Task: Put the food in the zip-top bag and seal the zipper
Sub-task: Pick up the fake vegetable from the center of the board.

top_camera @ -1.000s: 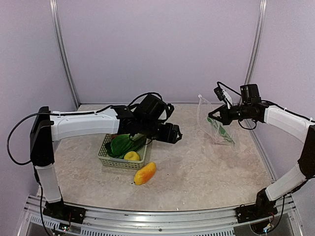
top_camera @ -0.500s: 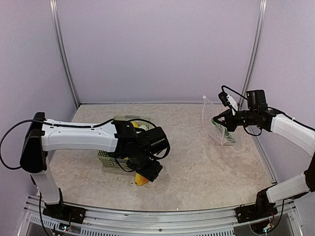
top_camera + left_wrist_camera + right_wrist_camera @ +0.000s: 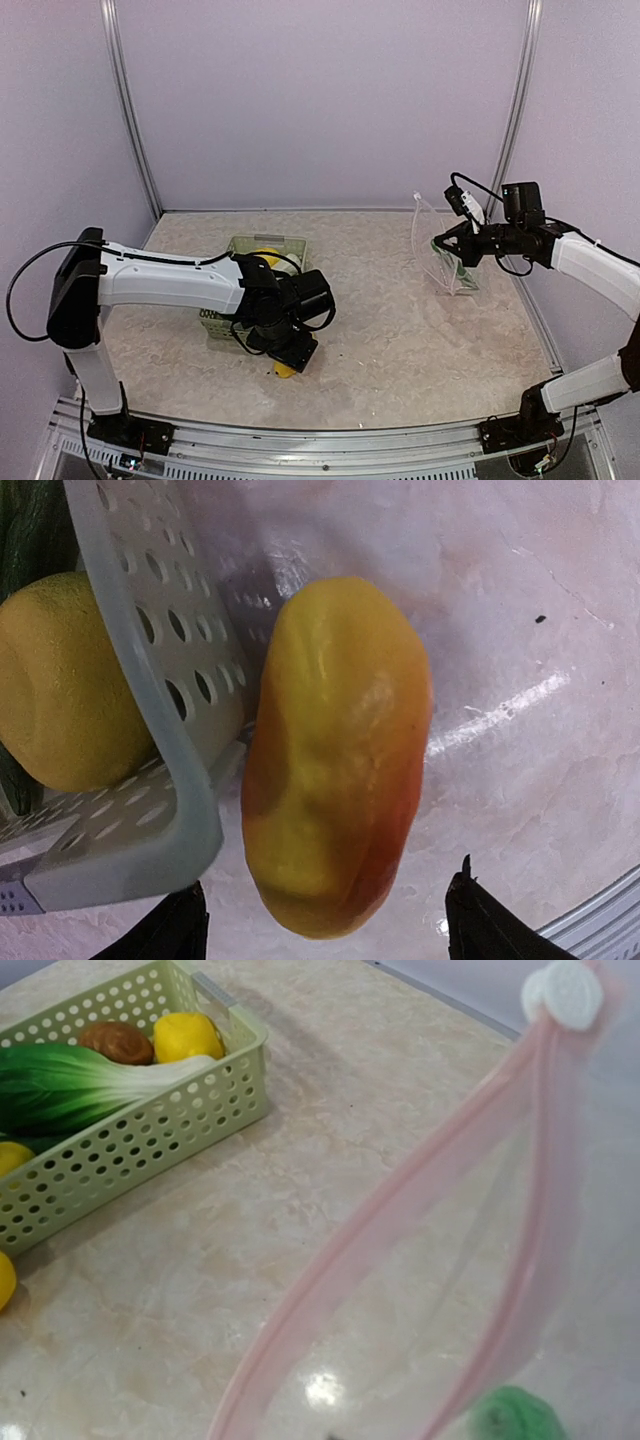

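Note:
An orange-yellow food piece (image 3: 335, 750) lies on the table against the pale green basket's (image 3: 150, 680) front corner; in the top view only its tip (image 3: 283, 370) shows under the wrist. My left gripper (image 3: 330, 905) is open, low over this piece, with one dark fingertip (image 3: 180, 930) on each side of its near end. A lemon (image 3: 60, 680) sits inside the basket. My right gripper (image 3: 441, 246) is shut on the mouth edge of the clear zip-top bag (image 3: 445, 262) and holds it upright. Its pale pink zipper (image 3: 400, 1210) gapes open. A green piece (image 3: 515, 1415) lies inside.
The basket (image 3: 130, 1130) also holds a leafy green (image 3: 70, 1075), a brown piece (image 3: 115, 1040) and another lemon (image 3: 185, 1035). A white slider (image 3: 563, 990) sits at the zipper's end. Metal frame posts (image 3: 125, 100) stand at the back corners, and a rail (image 3: 320, 440) runs along the near edge.
My left gripper has swung from right of the basket down to the orange-yellow piece in front of it. The right arm shifted slightly right with the bag, then held still.

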You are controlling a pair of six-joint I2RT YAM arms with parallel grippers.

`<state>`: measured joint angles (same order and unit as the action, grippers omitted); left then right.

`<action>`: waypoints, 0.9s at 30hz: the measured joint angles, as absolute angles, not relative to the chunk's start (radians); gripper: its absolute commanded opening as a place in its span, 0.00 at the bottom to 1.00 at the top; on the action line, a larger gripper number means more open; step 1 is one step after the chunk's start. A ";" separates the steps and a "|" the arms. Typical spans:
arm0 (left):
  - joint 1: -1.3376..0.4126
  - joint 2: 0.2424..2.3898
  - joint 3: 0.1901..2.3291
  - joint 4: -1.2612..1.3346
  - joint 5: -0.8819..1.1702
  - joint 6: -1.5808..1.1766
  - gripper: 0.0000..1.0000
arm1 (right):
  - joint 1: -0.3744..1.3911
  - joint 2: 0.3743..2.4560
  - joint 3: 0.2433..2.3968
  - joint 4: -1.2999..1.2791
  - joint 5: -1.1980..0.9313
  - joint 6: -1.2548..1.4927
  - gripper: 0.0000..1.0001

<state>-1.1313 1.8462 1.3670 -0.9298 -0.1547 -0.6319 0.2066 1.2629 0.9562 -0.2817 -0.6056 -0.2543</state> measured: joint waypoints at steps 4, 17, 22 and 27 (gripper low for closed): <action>-1.099 1.879 1.341 -0.889 -0.157 -0.631 0.71 | 0.207 1.258 0.956 -0.294 -0.603 -0.266 0.00; -1.114 1.931 1.369 -0.841 -0.140 -0.587 0.46 | 0.207 1.245 0.963 -0.352 -0.578 -0.297 0.00; -1.160 1.923 1.476 -0.863 -0.145 -0.554 0.42 | 0.207 1.245 1.006 -0.403 -0.559 -0.318 0.00; -1.146 1.857 1.561 -0.791 -0.115 -0.494 0.38 | 0.207 1.246 1.032 -0.430 -0.552 -0.329 0.00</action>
